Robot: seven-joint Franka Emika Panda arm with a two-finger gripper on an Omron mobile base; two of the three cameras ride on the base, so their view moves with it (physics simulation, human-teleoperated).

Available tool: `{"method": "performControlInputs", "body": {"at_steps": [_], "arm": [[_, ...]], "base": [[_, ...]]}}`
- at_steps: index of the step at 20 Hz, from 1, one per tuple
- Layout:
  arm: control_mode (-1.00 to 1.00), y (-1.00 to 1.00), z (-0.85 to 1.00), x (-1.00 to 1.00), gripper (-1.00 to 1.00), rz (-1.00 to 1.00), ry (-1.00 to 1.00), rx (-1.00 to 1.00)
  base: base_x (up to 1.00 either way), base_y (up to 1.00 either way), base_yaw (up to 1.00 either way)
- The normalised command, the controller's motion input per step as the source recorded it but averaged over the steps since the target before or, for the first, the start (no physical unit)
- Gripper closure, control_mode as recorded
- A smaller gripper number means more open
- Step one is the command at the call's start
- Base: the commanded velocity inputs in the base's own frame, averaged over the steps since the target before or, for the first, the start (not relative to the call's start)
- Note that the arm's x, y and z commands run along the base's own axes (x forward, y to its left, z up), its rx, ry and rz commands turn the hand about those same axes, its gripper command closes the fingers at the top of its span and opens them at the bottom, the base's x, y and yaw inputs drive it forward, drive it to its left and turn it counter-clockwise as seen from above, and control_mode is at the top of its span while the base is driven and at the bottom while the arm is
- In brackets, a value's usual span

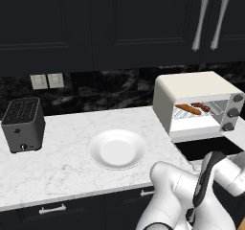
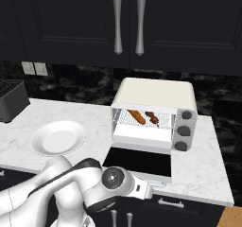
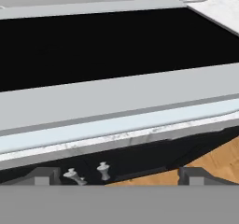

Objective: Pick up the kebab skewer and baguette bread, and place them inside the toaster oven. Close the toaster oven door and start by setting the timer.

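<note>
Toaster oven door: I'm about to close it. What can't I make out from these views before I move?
- Toaster oven door handle: in the right base view the arm covers part of the door's front edge; the left base view hides it the same way.
- Fingers against the door: the hand view shows them wide apart below the door's edge, but whether they touch it is unclear.
- Knob settings: too small to read.
- Kebab skewer and baguette bread: on the rack; whether they touch each other is unclear.

L base cam sits behind the arm, left side, looks fwd and down over the counter (image 1: 57,162); the toaster oven (image 1: 191,92) is at its right. R base cam does likewise from the right, oven near centre. Both share oven, white plate (image 1: 117,149), counter. Hand cam is low and v. close, looking down on the open toaster oven door (image 3: 116,106).
</note>
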Motion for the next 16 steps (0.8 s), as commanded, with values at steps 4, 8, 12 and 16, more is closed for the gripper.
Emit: {"method": "performControlInputs", "body": {"at_steps": [4,8,12,16], "arm": [[-1.00,0.08,0.00,0.40,-1.00,0.00,-0.03,0.00],[-1.00,0.12,0.02,0.53,-1.00,0.00,0.00,0.00],[-1.00,0.20,0.03,0.46,-1.00,0.00,0.00,0.00],[-1.00,0.28,0.00,0.30,-1.00,0.00,-0.01,0.00]], "base": [[0.00,0.00,0.00],[0.00,0.00,0.00],[0.00,0.00,0.00],[0.00,0.00,0.00]]}}
